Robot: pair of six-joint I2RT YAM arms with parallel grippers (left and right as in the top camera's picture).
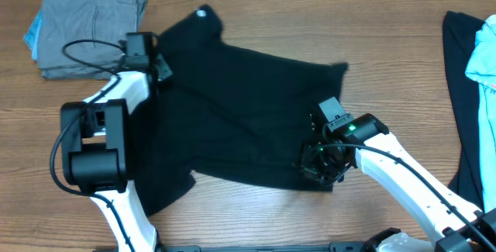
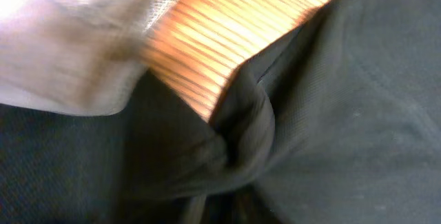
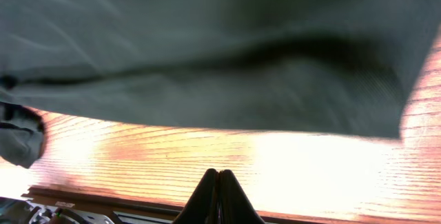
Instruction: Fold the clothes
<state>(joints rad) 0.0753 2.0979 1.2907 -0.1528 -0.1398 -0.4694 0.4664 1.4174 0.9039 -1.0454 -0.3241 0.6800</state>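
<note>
The black shirt [image 1: 248, 105] lies spread, slightly askew, across the middle of the table [image 1: 310, 19]. In the left wrist view one edge is twisted into a bunch at centre frame. The left gripper [image 1: 160, 70] sits at the shirt's upper-left edge; I cannot tell whether it is parted. The right gripper [image 1: 322, 165] is at the lower-right hem, its fingers [image 3: 207, 200] pressed together with no cloth visibly between them. A clean fold likely needs that bunch smoothed first and both edges pinched evenly. A grey pile [image 1: 89, 23] sits upper left.
</note>
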